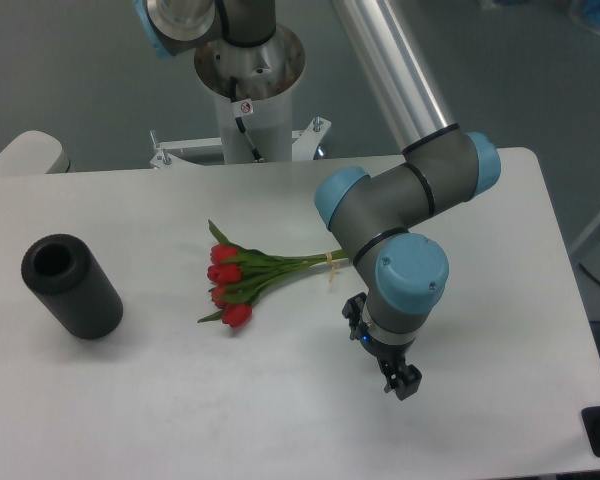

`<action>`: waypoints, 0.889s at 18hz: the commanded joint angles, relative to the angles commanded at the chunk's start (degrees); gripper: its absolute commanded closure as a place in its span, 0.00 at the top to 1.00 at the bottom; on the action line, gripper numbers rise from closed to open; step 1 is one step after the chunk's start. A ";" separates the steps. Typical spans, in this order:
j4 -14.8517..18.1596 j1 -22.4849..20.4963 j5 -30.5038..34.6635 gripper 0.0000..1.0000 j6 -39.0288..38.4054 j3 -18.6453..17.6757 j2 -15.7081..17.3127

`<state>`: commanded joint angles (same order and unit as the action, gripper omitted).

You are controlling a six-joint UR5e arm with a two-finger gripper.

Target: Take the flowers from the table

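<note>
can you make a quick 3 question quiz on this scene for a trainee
1. True or false: the gripper is holding the flowers.
2. Which way do the red blooms point in the picture? A) toward the black cylinder B) toward the arm's wrist C) toward the table's near edge
3. Fill in: the cylinder stands on its ____.

Key
1. False. The flowers lie on the table, apart from the gripper, which sits nearer the camera and to their right.
2. A. The blooms are at the left end and the stems run right, passing behind the arm.
3. Base, with its open end facing up.
</note>
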<state>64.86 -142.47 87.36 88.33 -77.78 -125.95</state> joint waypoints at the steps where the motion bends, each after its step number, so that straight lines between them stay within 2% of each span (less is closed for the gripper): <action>1: 0.00 0.00 0.00 1.00 0.00 -0.17 0.09; 5: 0.26 0.00 0.09 1.00 0.00 -0.27 0.44; 7: 1.40 -0.09 -0.09 1.00 0.17 -1.22 1.75; 12: 2.02 -1.14 -0.53 1.00 2.01 -8.95 6.58; 16: 1.85 -0.27 -0.53 1.00 4.22 -15.71 11.24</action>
<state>66.71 -142.74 86.84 92.55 -93.50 -114.71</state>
